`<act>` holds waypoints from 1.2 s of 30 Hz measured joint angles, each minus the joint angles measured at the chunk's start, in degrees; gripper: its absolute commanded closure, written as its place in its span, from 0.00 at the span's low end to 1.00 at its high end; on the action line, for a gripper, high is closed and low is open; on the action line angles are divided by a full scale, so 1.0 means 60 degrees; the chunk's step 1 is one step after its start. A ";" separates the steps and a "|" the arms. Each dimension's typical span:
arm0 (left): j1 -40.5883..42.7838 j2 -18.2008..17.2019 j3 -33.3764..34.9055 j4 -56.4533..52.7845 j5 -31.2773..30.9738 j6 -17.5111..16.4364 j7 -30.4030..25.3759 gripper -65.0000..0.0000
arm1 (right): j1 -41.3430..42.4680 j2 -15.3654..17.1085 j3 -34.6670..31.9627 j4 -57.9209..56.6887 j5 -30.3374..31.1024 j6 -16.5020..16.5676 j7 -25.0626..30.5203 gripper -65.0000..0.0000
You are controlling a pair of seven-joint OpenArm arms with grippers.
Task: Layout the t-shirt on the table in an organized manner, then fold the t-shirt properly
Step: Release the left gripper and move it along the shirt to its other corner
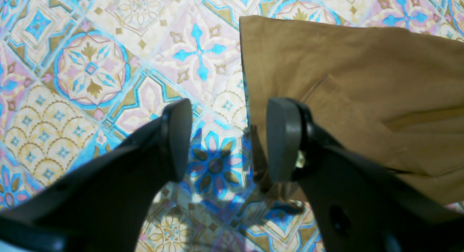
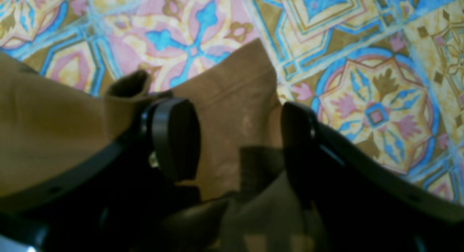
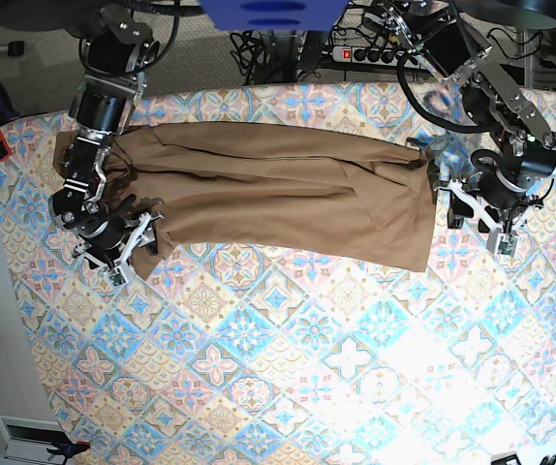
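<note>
Lying flat, tan-brown t-shirt (image 3: 278,199), folded lengthwise, mildly creased, on table (image 3: 288,368)

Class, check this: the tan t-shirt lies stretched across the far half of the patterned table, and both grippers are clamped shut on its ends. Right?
Not quite. The t-shirt does lie across the far half of the table, but both grippers stand open. The left wrist view shows the left gripper over bare cloth beside the shirt's edge; the right wrist view shows the right gripper open over the fabric.

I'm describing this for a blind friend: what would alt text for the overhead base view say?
A tan-brown t-shirt lies stretched lengthwise across the far part of a table covered in blue, pink and cream tile-patterned cloth. A robot arm stands at each end of it, the right gripper over the shirt's edge, the left gripper beside the other end, fingers apart.
</note>
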 measured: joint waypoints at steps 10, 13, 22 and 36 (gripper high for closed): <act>0.0000 0.0000 0.0000 0.0000 0.0000 0.0000 -0.0007 0.51 | -0.0069 -0.0106 -0.0084 0.0106 0.0033 0.0018 0.0011 1.00; -0.0004 0.0000 0.0000 0.0000 0.0004 0.0000 -0.0029 0.51 | -0.0055 -0.0109 -0.0080 0.0106 -0.0022 -0.0033 0.0040 1.00; -0.1271 -0.0040 -0.0073 -0.0736 0.0004 -0.0011 -0.0087 0.55 | -0.0004 -0.0124 -0.0080 0.0113 0.0022 -0.0029 -0.0259 1.00; -0.3519 -0.1483 0.0062 -0.6798 0.0106 0.0033 -0.1177 0.46 | -0.0382 -0.0164 -0.0080 0.0856 0.0015 -0.0036 -0.0732 1.00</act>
